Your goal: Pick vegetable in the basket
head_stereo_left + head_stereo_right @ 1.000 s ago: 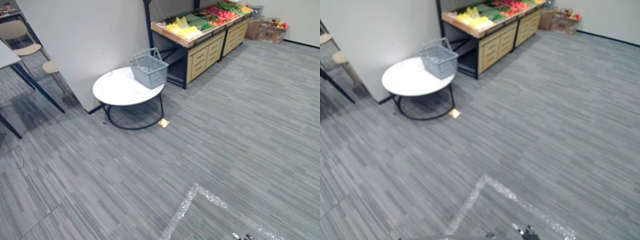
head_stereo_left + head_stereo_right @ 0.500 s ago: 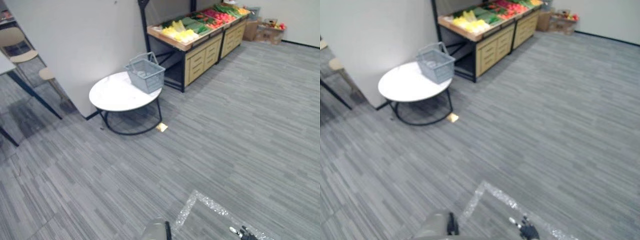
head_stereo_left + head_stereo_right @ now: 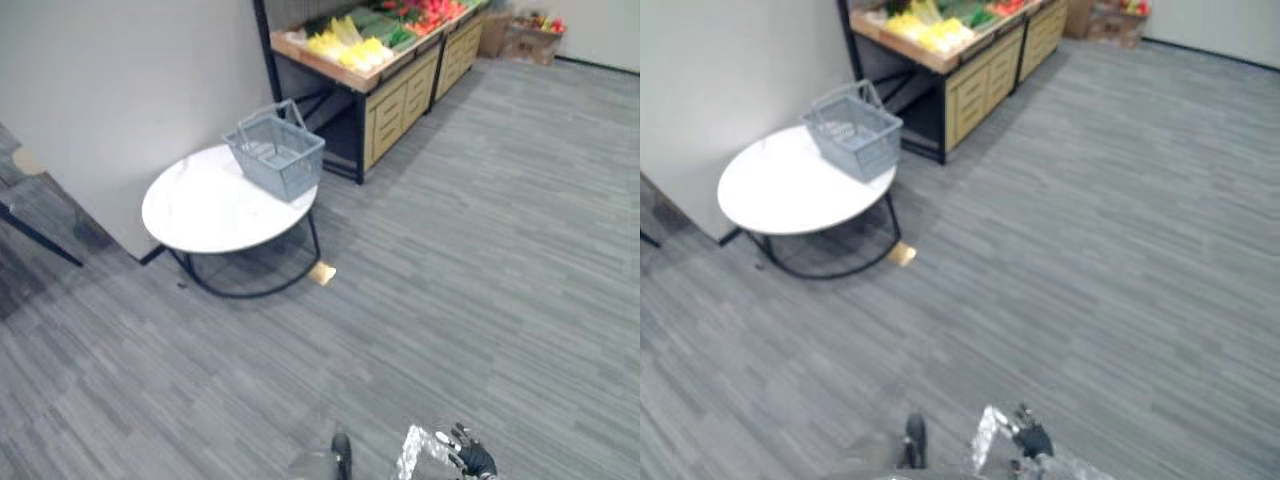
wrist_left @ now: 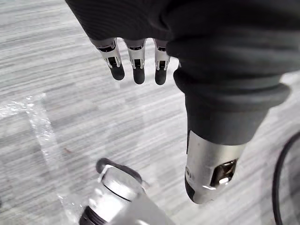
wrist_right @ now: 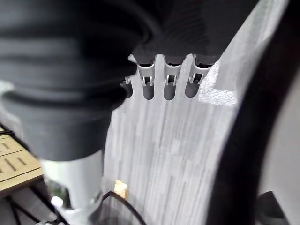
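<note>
Standing basket [image 3: 277, 155] well beyond right hand [image 3: 472, 458]

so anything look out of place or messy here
A small tan scrap lies on the floor beside the frame of the round table, like something dropped. The basket stands upright, close to the table's edge nearest the vegetable stand. Nothing looks spilled or broken.

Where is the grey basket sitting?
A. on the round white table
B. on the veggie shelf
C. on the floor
A: the grey plastic basket stands on the round white table, at the edge nearest the wooden vegetable stand.
</note>
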You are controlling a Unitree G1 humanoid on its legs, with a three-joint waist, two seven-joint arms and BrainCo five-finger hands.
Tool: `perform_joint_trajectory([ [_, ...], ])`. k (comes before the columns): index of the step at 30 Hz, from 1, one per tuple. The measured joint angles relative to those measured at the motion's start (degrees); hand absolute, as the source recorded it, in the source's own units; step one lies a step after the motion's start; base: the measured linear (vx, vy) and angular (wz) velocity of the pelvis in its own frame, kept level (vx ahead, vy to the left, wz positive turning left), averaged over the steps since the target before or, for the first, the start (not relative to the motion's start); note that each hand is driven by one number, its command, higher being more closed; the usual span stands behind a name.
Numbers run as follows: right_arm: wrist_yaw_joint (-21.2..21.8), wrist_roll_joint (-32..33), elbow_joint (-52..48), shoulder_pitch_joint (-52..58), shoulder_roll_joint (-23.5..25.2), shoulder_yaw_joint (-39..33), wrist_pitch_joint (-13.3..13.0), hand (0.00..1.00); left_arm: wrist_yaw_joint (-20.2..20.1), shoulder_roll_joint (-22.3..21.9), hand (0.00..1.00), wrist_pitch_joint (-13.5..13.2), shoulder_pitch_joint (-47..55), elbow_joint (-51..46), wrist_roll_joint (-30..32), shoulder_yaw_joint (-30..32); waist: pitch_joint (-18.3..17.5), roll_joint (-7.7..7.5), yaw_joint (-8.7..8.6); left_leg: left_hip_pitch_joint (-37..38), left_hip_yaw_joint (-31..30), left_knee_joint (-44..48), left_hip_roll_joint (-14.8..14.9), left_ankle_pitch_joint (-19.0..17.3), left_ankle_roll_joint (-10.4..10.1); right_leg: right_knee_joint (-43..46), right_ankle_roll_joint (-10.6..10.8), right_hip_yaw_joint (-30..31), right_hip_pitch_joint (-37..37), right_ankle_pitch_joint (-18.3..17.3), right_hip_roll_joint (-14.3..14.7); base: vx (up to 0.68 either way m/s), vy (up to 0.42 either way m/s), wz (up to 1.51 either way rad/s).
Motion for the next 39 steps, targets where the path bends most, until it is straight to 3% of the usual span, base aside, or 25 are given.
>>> perform_joint_trajectory([
  [3,-1.79,1.52,-0.30,-0.05,-0.06,-0.03,-0.04,0.00,0.91,0.32,0.00,-1.75,-3.12,-1.31,-0.58,-0.95,0.08,-0.12,-0.52,7.09,-1.20,-3.46,0.05,-2.19,0.63,0.63,-2.37,-8.72,-7.56,-9.23,0.63,0.41,0.077,0.05],
  [6,-2.39,1.57,-0.84,-0.51,-0.97,-0.20,-1.30,0.00,2.15,-0.40,0.00,-3.47,-6.40,-2.67,-3.05,-2.41,0.58,1.16,-2.87,11.07,-3.04,-3.47,2.22,-5.17,1.08,-12.99,-3.06,-13.48,-11.64,-11.51,3.59,0.42,-0.060,0.26],
  [8,-2.48,1.31,-2.80,0.19,-1.01,-0.96,-1.73,0.00,2.24,-1.74,0.00,-5.57,-8.85,-3.42,-3.38,-2.53,0.76,1.99,-3.21,12.83,-4.42,-3.27,4.25,-7.66,0.00,-25.27,-1.69,-13.67,-14.35,-9.56,6.04,0.49,-0.135,0.33],
  [9,-2.79,0.98,-4.19,0.96,-0.82,-2.22,-2.02,0.00,2.11,-3.16,0.00,-6.67,-10.70,-4.98,-3.41,-2.24,0.87,2.41,-3.21,13.73,-6.50,-2.32,5.91,-10.34,-1.29,-37.76,-1.43,-12.58,-15.33,-5.18,7.83,0.40,-0.124,0.49],
  [11,-3.75,0.60,-5.16,1.91,-0.56,-2.51,-1.98,0.00,1.35,-5.03,0.00,-7.29,-11.70,-6.70,-3.38,-0.92,0.84,2.29,-3.23,15.23,-9.48,-1.24,6.53,-13.87,-3.12,-48.34,0.84,-9.33,-15.05,-1.95,8.40,0.62,-0.272,0.85],
  [12,-3.92,0.60,-5.59,2.24,-1.02,-3.07,-1.57,0.00,0.79,-6.92,0.00,-7.35,-11.77,-7.13,-3.31,0.48,0.84,2.82,-3.28,17.19,-11.47,-0.44,7.11,-16.63,-4.07,-47.12,-0.02,-8.52,-14.78,1.85,8.11,0.83,-0.393,0.89],
  [13,-4.05,0.55,-5.83,2.15,-1.66,-3.44,-1.08,0.00,0.79,-8.07,0.00,-7.14,-11.56,-7.09,-3.21,0.93,0.49,3.76,-3.40,18.46,-12.04,-0.41,8.23,-17.03,-4.62,-44.38,-0.08,-8.92,-14.73,2.83,8.42,0.74,-0.325,0.77],
  [14,-4.50,0.16,-6.31,2.12,-2.54,-3.43,-0.36,0.00,0.97,-9.09,0.00,-6.32,-11.04,-7.22,-3.01,1.18,0.27,5.11,-3.33,19.45,-12.92,1.23,9.13,-16.41,-5.37,-39.57,-0.63,-9.93,-15.18,3.18,8.57,0.58,-0.255,0.57],
  [15,-5.09,0.02,-6.32,1.69,-2.84,-3.44,0.51,0.00,1.33,-9.81,0.00,-5.61,-10.40,-7.23,-2.69,2.17,0.51,5.53,-2.96,18.47,-12.78,6.18,9.45,-15.35,-5.33,-35.25,-3.05,-10.35,-15.30,1.15,8.44,0.69,-0.342,0.60],
  [16,-5.36,-1.03,-6.46,1.03,-3.48,-3.35,1.35,0.00,2.60,-10.62,0.00,-5.00,-9.95,-7.85,-2.67,4.75,0.65,6.41,-3.04,13.92,-12.29,18.66,10.50,-12.45,-5.99,-32.96,-3.24,-11.70,-13.66,-2.35,8.59,0.78,-0.392,0.48],
  [18,-5.75,-1.46,-6.82,0.57,-3.83,-2.76,1.76,0.00,4.69,-10.82,0.00,-2.95,-9.29,-8.02,-2.65,8.72,1.04,7.61,-2.81,4.22,-11.74,39.67,13.71,-2.28,-9.28,-34.07,-4.86,-13.76,-8.12,-6.17,9.77,0.64,-0.256,0.33],
  [20,-6.11,-1.89,-6.44,0.38,-2.47,-1.24,1.67,0.00,6.23,-10.64,0.00,-1.63,-7.49,-6.67,-2.20,11.94,1.18,7.82,-2.40,-1.75,-6.42,51.19,17.56,-2.65,-9.23,-38.09,-5.40,-15.55,0.35,-7.26,10.90,0.69,-0.197,0.09],
  [23,-6.10,-2.39,-6.06,1.13,-1.47,-2.82,1.19,0.00,7.56,-10.14,0.00,-1.57,-5.96,-5.84,-2.65,14.69,1.15,6.90,-1.20,-6.73,3.41,44.24,18.97,-6.41,-8.34,-45.16,-5.15,-17.82,9.86,-7.07,10.15,0.59,-0.115,0.16],
  [25,-6.13,-3.10,-4.83,1.32,-1.04,-4.17,1.14,0.00,8.04,-9.74,0.00,-1.47,-6.17,-5.51,-2.66,14.68,1.21,6.54,-1.03,-8.03,8.88,30.34,17.54,-6.15,-6.67,-46.13,-4.48,-20.19,12.69,-7.18,9.02,0.47,0.011,0.31],
  [26,-6.26,-3.11,-4.84,1.56,-0.58,-5.41,1.01,0.00,8.31,-9.17,0.00,-1.26,-6.34,-4.91,-2.68,14.31,1.19,6.10,-1.20,-8.00,11.67,18.08,15.03,-2.81,-4.09,-45.90,-3.13,-21.89,14.18,-8.00,8.11,0.48,0.088,0.60],
  [27,-6.25,-3.36,-4.75,1.87,-0.52,-6.32,0.76,0.00,8.50,-8.52,0.00,-0.76,-6.36,-4.36,-2.67,13.30,1.20,6.06,-1.20,-7.76,12.07,5.53,12.30,4.47,-1.97,-45.69,-1.17,-23.02,16.19,-9.24,7.96,0.48,0.118,0.61],
  [28,-6.29,-3.64,-4.59,1.97,-0.55,-6.76,0.71,0.00,8.59,-8.42,0.00,-0.65,-6.17,-3.90,-2.66,12.83,1.15,6.39,-1.06,-7.16,11.37,0.11,11.27,9.07,-0.37,-45.60,-0.35,-23.24,17.25,-9.94,8.39,0.48,0.180,0.43],
  [29,-6.38,-3.98,-3.95,1.68,-0.93,-6.98,0.65,0.00,8.85,-8.50,0.00,-0.44,-4.96,-2.59,-2.65,11.81,1.04,7.95,-0.35,-6.62,8.67,-6.67,10.80,16.36,3.73,-45.36,0.60,-22.88,19.63,-11.78,10.17,0.43,0.178,0.59],
  [30,-6.62,-4.24,-1.87,1.20,0.49,-5.99,0.54,0.00,8.95,-6.04,0.00,-0.30,-5.16,-1.85,-2.78,11.93,0.50,4.33,-0.56,-7.40,7.92,-4.77,8.18,14.21,2.32,-47.02,-0.40,-22.51,20.66,-12.65,9.00,0.40,0.161,0.67],
  [32,-6.27,-5.20,-0.46,-0.16,1.83,-4.87,0.25,0.00,9.04,-5.03,0.00,-0.62,-5.29,-1.60,-1.53,11.71,0.82,1.90,0.35,-10.42,7.15,-1.48,6.64,10.21,1.06,-49.40,-2.24,-19.83,21.37,-10.58,8.79,0.41,0.172,0.65],
  [33,-6.32,-5.25,1.18,-1.68,1.96,-4.53,0.36,0.00,9.37,-4.93,0.00,-0.61,-5.41,-0.70,-1.19,12.07,1.23,1.30,1.04,-10.37,7.76,-0.02,6.30,8.41,1.09,-49.74,-1.49,-18.44,22.03,-8.77,8.27,0.39,0.191,0.29],
  [35,-6.51,-5.76,1.85,-2.45,1.64,-4.50,0.33,0.00,9.61,-4.74,0.00,-0.26,-4.85,0.47,-0.41,11.22,1.36,1.91,1.36,-8.50,8.17,-0.05,5.19,6.84,1.45,-48.08,-0.83,-16.95,22.45,-6.78,7.01,0.23,0.125,0.00],
  [37,-7.52,-6.27,2.04,-2.37,1.06,-4.54,0.34,0.00,10.00,-4.29,0.00,0.46,-3.75,0.64,-0.37,9.32,1.27,2.10,1.11,-3.17,8.38,-3.45,2.06,5.94,1.92,-36.37,-0.45,-14.20,19.82,-6.30,3.14,0.29,0.159,0.02],
  [38,-8.05,-6.32,2.01,-1.92,0.73,-4.59,0.35,0.00,10.42,-3.55,0.00,1.03,-3.74,0.65,-0.34,8.00,1.05,1.42,0.68,-0.57,8.04,-5.27,0.29,5.44,2.14,-25.37,-0.74,-13.37,15.75,-4.06,0.59,0.32,0.164,0.21],
  [39,-8.31,-6.19,1.61,-1.44,0.44,-4.83,0.31,0.00,10.79,-3.04,0.00,1.05,-3.77,0.53,-0.37,6.25,0.87,1.59,0.21,2.17,7.22,-7.37,-1.08,4.76,2.70,-14.94,-1.63,-13.51,11.26,2.11,-1.90,0.33,0.152,0.38],
])
